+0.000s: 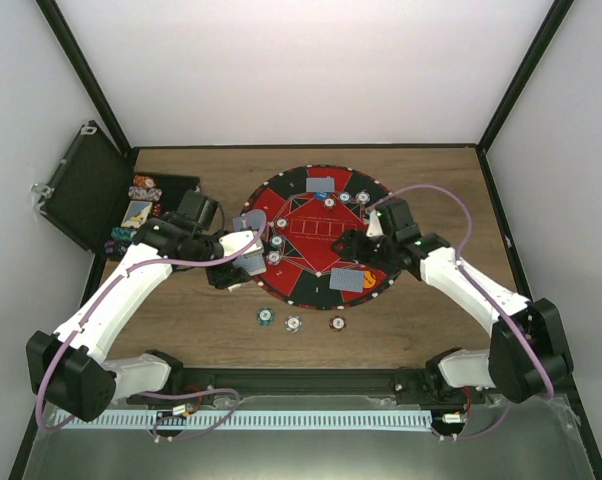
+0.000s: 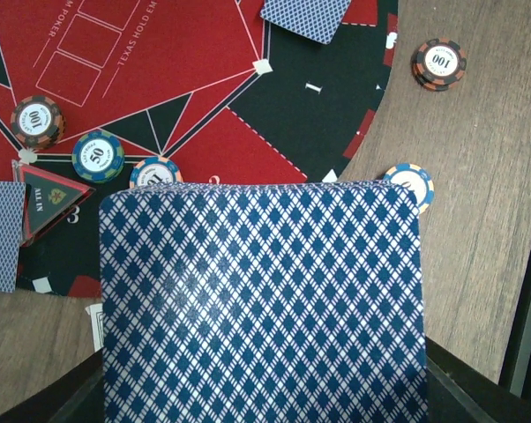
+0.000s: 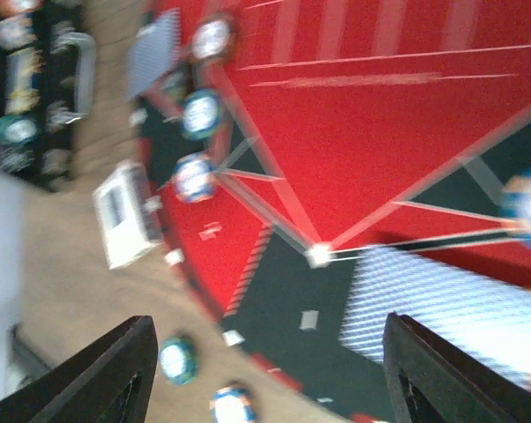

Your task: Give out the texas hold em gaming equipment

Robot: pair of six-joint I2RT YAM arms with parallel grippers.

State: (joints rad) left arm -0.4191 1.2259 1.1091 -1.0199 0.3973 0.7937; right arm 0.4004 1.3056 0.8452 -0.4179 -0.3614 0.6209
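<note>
Left wrist view: left gripper (image 1: pixel 243 262) clamped on rectangular deck (image 2: pixel 261 300), blue-white diamond-lattice back, at left edge of round red-and-black mat (image 2: pixel 160 53). Right gripper (image 3: pixel 265 370) fingers apart, empty, over mat's near side beside a face-down card (image 3: pixel 442 304). Round striped-edge chips (image 1: pixel 294 322) lie on wood-grain table (image 1: pixel 431 330).

From my station the table (image 2: pixel 486 203) reads as brown wood grain, matt and smooth. The mat (image 2: pixel 204 97) is a flat printed sheet with no shine; cloth or rubber, I cannot tell. The card (image 2: pixel 261 300) looks like coated paper, with a faint sheen on its blue lattice back. The chips (image 2: pixel 439 62) look like hard plastic with printed centres. At ten o'clock in the top view the case (image 1: pixel 81 190) is dull black, and its latches (image 1: pixel 41 190) are bright metal. The arm shells (image 1: pixel 131 285) are glossy white plastic.
</note>
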